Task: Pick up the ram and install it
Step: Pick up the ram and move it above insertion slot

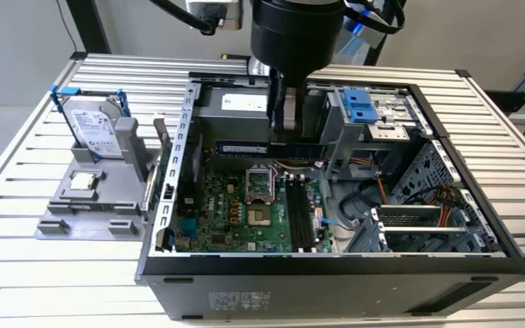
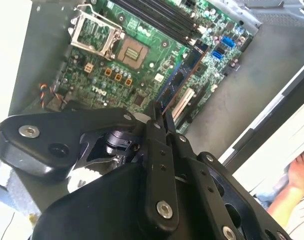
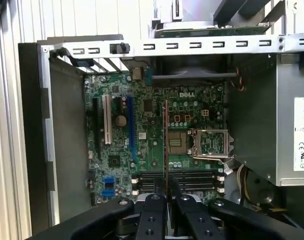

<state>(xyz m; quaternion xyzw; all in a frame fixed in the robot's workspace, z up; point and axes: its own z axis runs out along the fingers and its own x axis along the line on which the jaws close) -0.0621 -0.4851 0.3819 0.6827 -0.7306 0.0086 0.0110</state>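
The gripper (image 3: 167, 196) is clamped on the ram (image 2: 179, 80), holding it near its middle above the motherboard (image 1: 235, 205). The memory slots (image 1: 299, 212) lie below the gripper, and the ram's long axis appears to run crosswise to them.

The arm (image 1: 290, 31) ends in a thick, glossy black cylinder in the exterior view. A pale grey box-shaped module (image 1: 215, 14) sits on the exterior view's left of that cylinder, with black cables (image 1: 176, 10) running from it. A blue fitting (image 1: 358, 14) shows on the other side. Below the cylinder the body narrows to a dark stem with a dull grey face.

In the second wrist view the gripper (image 2: 159, 117) is matte black. It is built from flat link bars (image 2: 157, 170) with rounded ends, and bright silver screw heads (image 2: 29, 131) mark the pivots. A broad, smooth black housing (image 2: 101, 210) lies behind the bars. In the first wrist view the same black bars (image 3: 154, 220) carry dark recessed holes.
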